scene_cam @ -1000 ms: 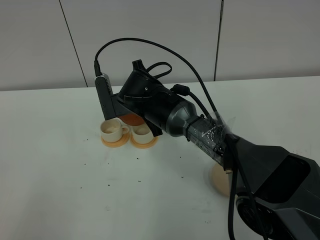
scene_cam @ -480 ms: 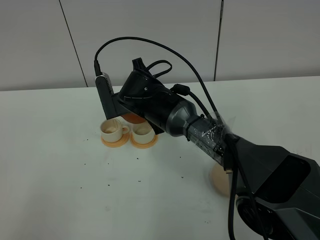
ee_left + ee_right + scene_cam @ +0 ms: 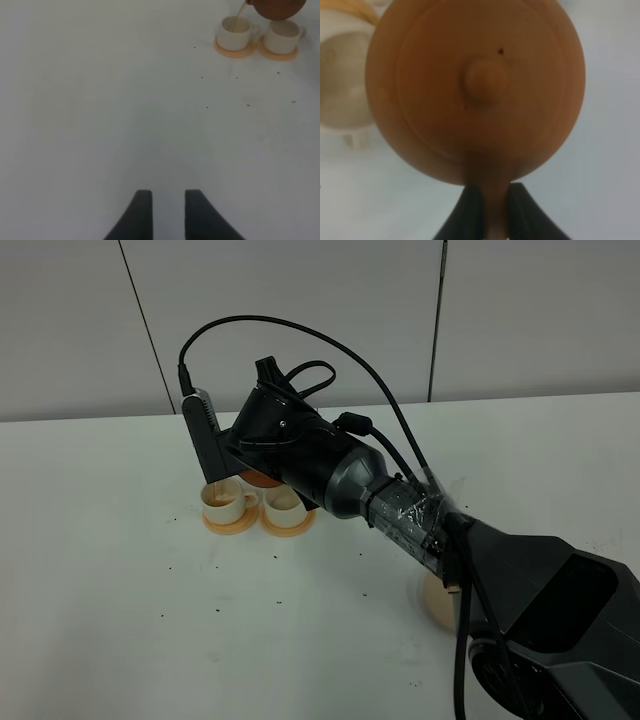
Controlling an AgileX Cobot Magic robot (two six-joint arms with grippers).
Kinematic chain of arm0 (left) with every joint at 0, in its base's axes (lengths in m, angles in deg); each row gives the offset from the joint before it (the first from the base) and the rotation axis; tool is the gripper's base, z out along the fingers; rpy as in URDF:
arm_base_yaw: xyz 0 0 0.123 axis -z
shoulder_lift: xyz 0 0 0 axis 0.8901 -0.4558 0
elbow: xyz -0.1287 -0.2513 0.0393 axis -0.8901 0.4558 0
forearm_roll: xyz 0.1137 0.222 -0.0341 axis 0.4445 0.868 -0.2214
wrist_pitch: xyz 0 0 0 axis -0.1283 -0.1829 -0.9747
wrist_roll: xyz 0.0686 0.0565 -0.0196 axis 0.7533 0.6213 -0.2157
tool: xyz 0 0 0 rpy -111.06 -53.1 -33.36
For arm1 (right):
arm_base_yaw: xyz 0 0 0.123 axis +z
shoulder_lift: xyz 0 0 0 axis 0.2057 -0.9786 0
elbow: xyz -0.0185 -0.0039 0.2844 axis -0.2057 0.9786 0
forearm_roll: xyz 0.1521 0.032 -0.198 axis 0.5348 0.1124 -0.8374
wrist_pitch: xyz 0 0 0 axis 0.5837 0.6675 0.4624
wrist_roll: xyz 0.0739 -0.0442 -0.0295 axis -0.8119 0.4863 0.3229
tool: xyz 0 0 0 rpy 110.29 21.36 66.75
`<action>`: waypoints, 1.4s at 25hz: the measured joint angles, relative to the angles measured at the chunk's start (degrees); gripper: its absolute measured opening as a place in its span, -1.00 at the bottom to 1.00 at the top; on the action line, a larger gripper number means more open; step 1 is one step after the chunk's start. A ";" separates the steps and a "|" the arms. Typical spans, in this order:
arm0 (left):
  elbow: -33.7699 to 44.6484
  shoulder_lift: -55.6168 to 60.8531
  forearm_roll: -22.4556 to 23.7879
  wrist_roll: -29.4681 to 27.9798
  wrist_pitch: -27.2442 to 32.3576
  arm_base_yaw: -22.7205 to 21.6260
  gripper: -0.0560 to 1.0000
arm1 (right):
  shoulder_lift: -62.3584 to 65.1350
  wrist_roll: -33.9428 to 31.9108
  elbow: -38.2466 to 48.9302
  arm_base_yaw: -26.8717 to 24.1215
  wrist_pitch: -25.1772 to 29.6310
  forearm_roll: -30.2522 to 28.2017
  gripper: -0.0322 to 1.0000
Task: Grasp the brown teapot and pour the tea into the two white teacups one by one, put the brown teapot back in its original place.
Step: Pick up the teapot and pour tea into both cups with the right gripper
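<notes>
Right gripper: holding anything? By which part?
Yes. The right gripper is shut on the brown teapot, pinching its loop handle between the fingers. The left gripper holds nothing.

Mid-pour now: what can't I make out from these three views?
- Right wrist: round reddish-brown clay teapot, blurred, fills the frame and hides its own spout and the stream.
- Exterior high: the right arm covers most of the teapot and part of the pale beige coaster disc.
- Left wrist: teapot cut by the frame edge; tea level in the small white cups too small.
</notes>
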 joint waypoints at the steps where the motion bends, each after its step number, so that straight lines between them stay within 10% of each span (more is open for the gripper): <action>1: 0.00 0.00 0.00 0.00 0.00 0.00 -0.46 | -0.01 0.00 0.00 0.00 -0.05 -0.20 -0.75; 35: 0.00 0.00 0.00 0.00 0.00 0.00 -0.46 | -0.01 1.14 0.00 0.00 -0.52 -4.69 -0.75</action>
